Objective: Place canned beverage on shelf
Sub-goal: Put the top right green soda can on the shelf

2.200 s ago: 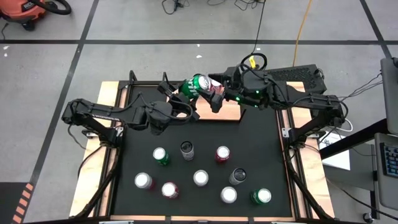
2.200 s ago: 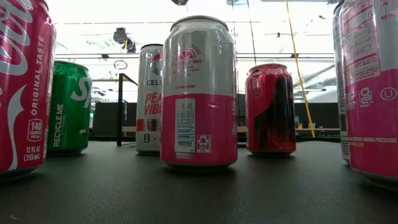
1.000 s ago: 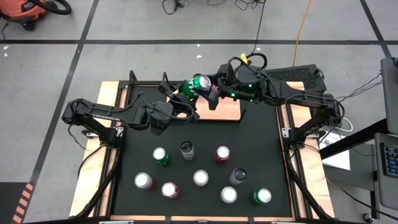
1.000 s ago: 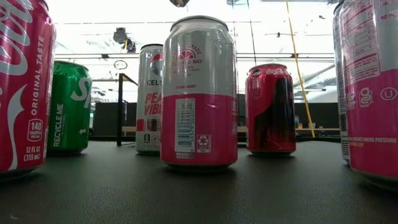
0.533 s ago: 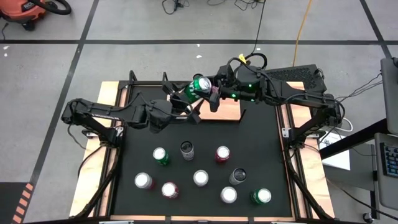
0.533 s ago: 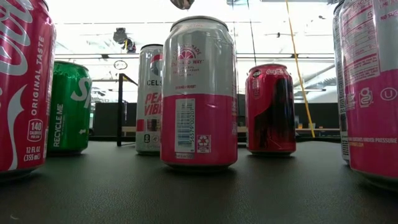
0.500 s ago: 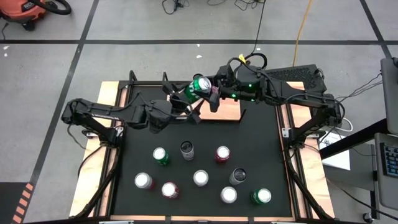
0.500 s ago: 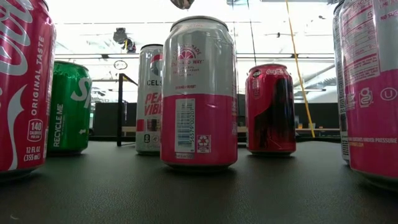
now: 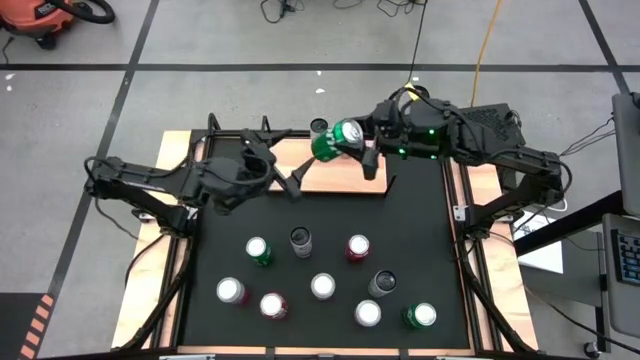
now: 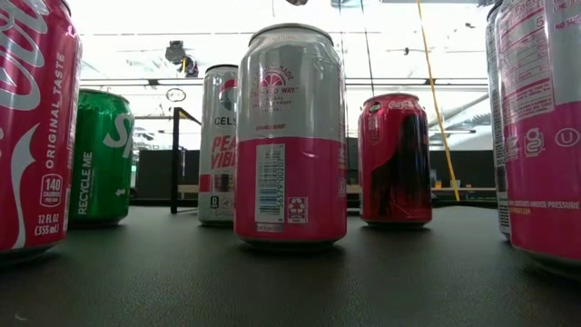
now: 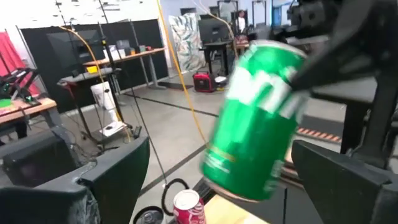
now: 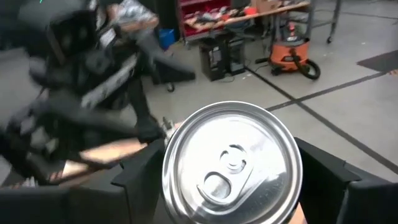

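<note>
We judge the carrying step is underway: the right gripper (image 9: 352,140) pinches the green aluminium can (image 9: 337,139) above the flat wooden shelf (image 9: 345,176) at twelve o'clock; the left gripper (image 9: 291,172) stands spread beside; next, lower it upright.

A green can (image 9: 340,138) with a silver top hangs above the light-brown shelf (image 9: 340,175). Below the shelf, the black mat (image 9: 330,240) carries cans: green (image 9: 258,251), pink-and-white (image 10: 290,136), dark red (image 9: 357,246).
</note>
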Motion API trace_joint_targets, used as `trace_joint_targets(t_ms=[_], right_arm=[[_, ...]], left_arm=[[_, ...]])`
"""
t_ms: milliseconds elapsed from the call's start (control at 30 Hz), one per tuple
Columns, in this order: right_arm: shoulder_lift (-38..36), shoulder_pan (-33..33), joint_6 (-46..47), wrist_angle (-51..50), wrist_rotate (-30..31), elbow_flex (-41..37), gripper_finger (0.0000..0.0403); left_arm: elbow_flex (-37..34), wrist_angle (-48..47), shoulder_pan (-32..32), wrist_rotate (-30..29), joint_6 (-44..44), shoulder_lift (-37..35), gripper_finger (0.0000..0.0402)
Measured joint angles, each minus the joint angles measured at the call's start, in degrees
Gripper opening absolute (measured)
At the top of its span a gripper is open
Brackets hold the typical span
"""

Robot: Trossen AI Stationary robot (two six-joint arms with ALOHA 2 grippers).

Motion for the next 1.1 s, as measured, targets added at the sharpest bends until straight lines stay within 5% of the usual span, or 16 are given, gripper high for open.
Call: trace_joint_targets(t_ms=[433,667,1100], right_arm=[[-5.11,-1.92,-6.6,-7.65,-10.72,0.02,0.0264],[-5.08,-5.15,-11.2,-8.96,-17.05,0.45,0.0265],[2.83,-13.38,-26.02,-26.58,-21.23,17.33,0.0264]], left_arm=[[0.0,-1.96,-1.2,3.66,-17.24,-4.29,0.0389],[0.0,-2.33,-2.34,4.02,-18.18,-4.4,0.0389],[0.0,-8.49,-2.4,7.74,-26.49,-4.4,0.0389]])
